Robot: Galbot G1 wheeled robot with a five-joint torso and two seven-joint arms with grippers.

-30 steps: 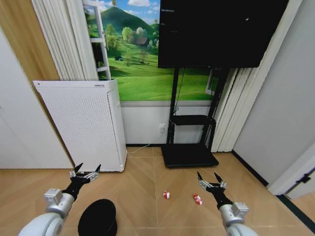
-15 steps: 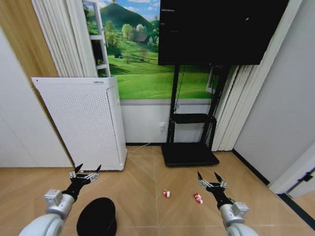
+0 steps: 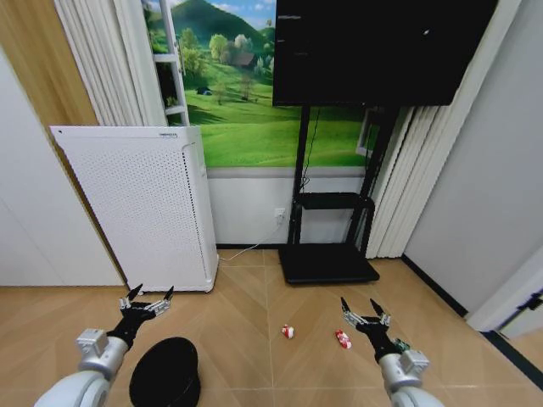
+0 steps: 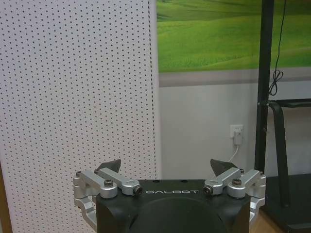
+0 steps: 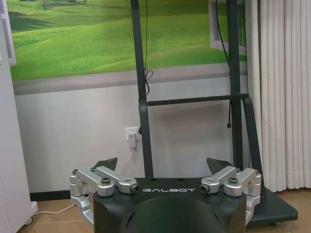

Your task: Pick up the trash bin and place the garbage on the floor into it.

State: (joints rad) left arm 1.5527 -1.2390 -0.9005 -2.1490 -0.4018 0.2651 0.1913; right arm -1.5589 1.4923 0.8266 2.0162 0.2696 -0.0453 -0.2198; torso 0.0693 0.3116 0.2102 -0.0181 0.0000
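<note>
The black mesh trash bin [image 3: 165,382] stands on the wood floor at the lower left of the head view, just right of my left arm. My left gripper [image 3: 147,295] hangs open above and behind it, holding nothing; its spread fingers [image 4: 111,166] face the white appliance. Two red-and-white pieces of garbage [image 3: 288,331] [image 3: 343,340] lie on the floor near the middle. My right gripper [image 3: 359,307] is open and empty just right of the second piece, and it [image 5: 163,165] faces the TV stand.
A tall white perforated appliance [image 3: 136,208] stands at the back left. A black TV stand [image 3: 327,263] with a large screen [image 3: 382,51] is at the back centre, with white curtains [image 3: 416,182] and a grey wall to its right. Open floor lies between the arms.
The whole head view has shifted slightly, so the appliance looms larger and the bin sits slightly higher and further left. Both arms hold the same open pose.
</note>
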